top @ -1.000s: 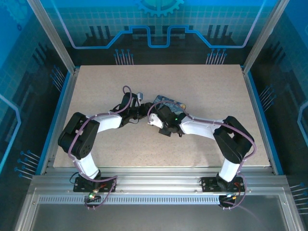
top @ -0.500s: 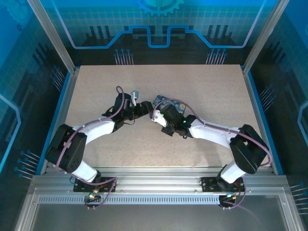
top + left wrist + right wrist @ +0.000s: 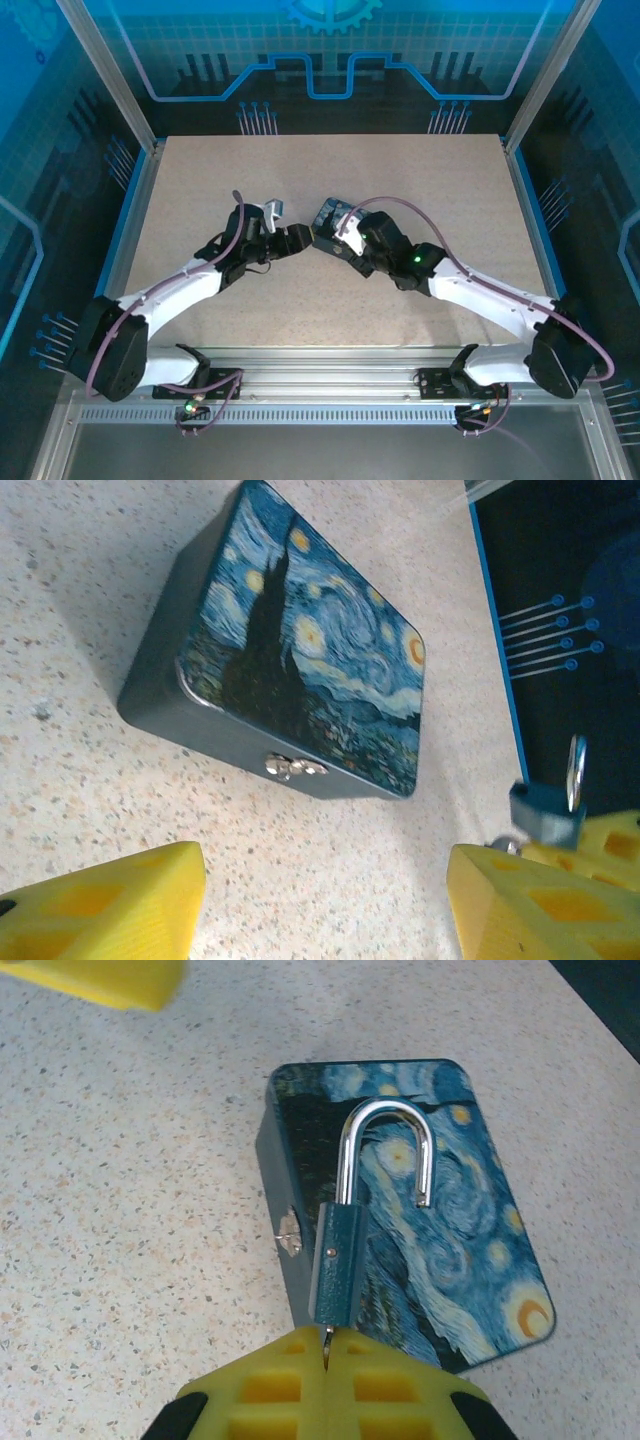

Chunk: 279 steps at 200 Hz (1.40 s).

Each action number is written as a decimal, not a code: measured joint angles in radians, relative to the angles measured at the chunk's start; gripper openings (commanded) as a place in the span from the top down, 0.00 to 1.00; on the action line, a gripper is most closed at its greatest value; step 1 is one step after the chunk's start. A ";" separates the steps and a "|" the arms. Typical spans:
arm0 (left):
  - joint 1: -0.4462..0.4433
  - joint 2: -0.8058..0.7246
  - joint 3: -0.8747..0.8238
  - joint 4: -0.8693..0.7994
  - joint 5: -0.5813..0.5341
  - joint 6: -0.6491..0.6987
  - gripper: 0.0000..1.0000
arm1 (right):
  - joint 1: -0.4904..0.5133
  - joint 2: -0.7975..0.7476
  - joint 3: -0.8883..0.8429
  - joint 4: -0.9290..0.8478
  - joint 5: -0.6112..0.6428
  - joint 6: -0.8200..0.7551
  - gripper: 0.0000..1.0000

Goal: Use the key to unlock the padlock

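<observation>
The landmark is a flat tin (image 3: pixel 400 1230) with a starry-night painting on its lid, lying on the speckled table (image 3: pixel 430 170).

The right hand (image 3: pixel 327 1360) sits at the near short end of the tin. Its yellow fingers are pressed together and clamped on the key (image 3: pixel 325 1338), of which only a thin sliver shows between the fingertips and the bottom of the padlock (image 3: pixel 335 1265). The padlock's blue-grey body stands straight up from the key over the near left part of the tin's lid. Whether it touches the lid cannot be told. Its shackle (image 3: pixel 385 1120) arches over the middle of the lid. One leg runs into the body, and the other ends free in the air, clear of the body.

The small metal clasp (image 3: pixel 290 1232) on the tin's side wall sits just left of the padlock body.

The left hand (image 3: pixel 322 880) faces the clasp side of the tin from a short way off. Its two yellow fingers (image 3: pixel 110 905) are spread wide apart with only bare table between them. From that side the padlock appears off the tin's right end, perched on the right hand's yellow fingertips.
</observation>
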 measured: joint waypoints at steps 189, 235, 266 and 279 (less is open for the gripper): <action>-0.012 -0.110 -0.040 -0.167 -0.030 0.060 0.01 | -0.546 0.032 -0.045 -0.241 0.048 0.430 1.00; -0.012 -0.115 -0.046 -0.175 -0.039 0.060 0.01 | -0.565 0.167 -0.031 -0.226 0.009 0.462 1.00; -0.012 -0.122 -0.047 -0.177 -0.054 0.059 0.01 | -0.569 0.245 -0.023 -0.221 -0.020 0.487 1.00; -0.012 -0.122 -0.050 -0.176 -0.060 0.058 0.01 | -0.572 0.271 -0.015 -0.221 -0.026 0.493 1.00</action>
